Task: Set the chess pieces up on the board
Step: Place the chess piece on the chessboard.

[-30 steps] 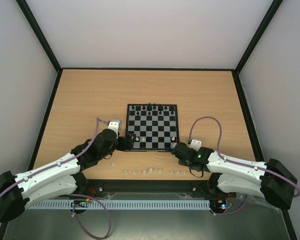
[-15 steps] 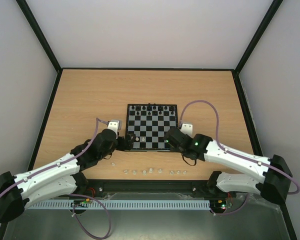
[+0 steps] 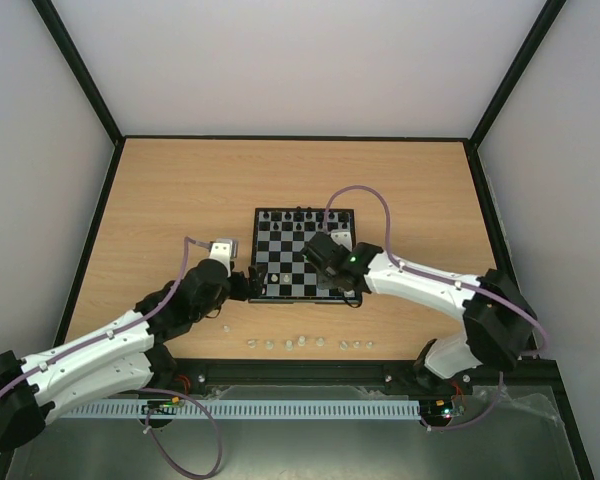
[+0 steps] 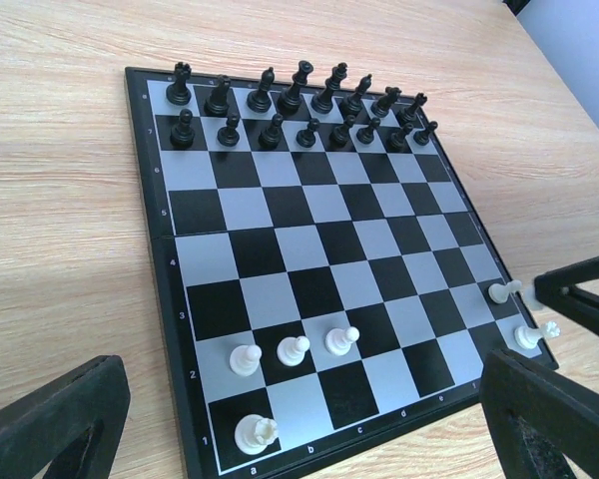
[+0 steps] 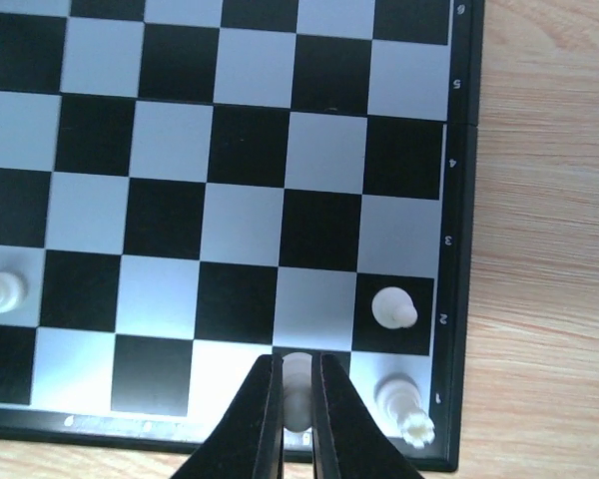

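Note:
The board lies mid-table with black pieces along its far rows. Whitish chess pieces stand on its near rows: three pawns and a rook at the left, a pawn and a rook at the right. My right gripper is shut on a small white piece just above the near right squares; it also shows as. My left gripper hangs open at the board's near left corner, nothing between its fingers.
Several loose white pieces lie in a row on the wood near the table's front edge, one more beside the left arm. Black pieces fill the far two rows. Pale walls border the table.
My right arm has swung from the board's near right corner leftwards and forward over the board's near right part, still shut on the piece. The left arm shifted only slightly.

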`<action>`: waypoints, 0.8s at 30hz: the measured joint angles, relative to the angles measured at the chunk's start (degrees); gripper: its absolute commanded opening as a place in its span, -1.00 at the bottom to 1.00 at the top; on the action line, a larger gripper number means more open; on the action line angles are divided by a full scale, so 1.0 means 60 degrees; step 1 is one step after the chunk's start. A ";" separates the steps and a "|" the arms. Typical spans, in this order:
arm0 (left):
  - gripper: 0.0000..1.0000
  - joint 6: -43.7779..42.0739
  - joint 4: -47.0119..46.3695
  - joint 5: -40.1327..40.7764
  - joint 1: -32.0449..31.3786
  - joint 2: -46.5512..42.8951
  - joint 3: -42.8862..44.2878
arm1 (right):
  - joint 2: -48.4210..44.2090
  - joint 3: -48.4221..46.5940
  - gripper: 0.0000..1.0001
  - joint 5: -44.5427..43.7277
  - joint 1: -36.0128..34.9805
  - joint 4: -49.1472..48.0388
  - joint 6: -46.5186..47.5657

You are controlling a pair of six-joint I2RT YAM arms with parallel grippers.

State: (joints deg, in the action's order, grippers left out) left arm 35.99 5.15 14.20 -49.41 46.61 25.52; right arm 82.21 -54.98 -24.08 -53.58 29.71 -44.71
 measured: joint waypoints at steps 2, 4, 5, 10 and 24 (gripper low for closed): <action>0.98 0.0000 0.0004 0.0022 0.0000 -0.0018 0.0000 | 0.0331 -0.0011 -0.97 0.0208 0.0178 -0.0157 0.0215; 0.98 0.0000 0.0004 0.0044 0.0018 -0.0026 0.0000 | 0.0630 -0.0022 -0.97 0.0382 0.0335 -0.0295 0.0401; 0.98 0.0000 0.0007 0.0055 0.0033 -0.0026 -0.0004 | 0.0765 -0.0022 -0.97 0.0466 0.0393 -0.0350 0.0488; 0.98 0.0000 0.0025 0.0076 0.0040 -0.0026 -0.0018 | 0.1191 -0.0022 -0.97 0.0754 0.0634 -0.0637 0.0787; 0.98 0.0000 0.0058 0.0131 0.0044 -0.0026 -0.0022 | 0.1632 -0.0022 -0.95 0.0980 0.0849 -0.0943 0.1031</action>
State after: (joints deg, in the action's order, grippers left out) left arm 35.99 5.50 14.98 -49.15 46.46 25.39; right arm 92.01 -55.11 -18.20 -48.49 24.05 -38.52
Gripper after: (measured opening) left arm 0.988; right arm 0.043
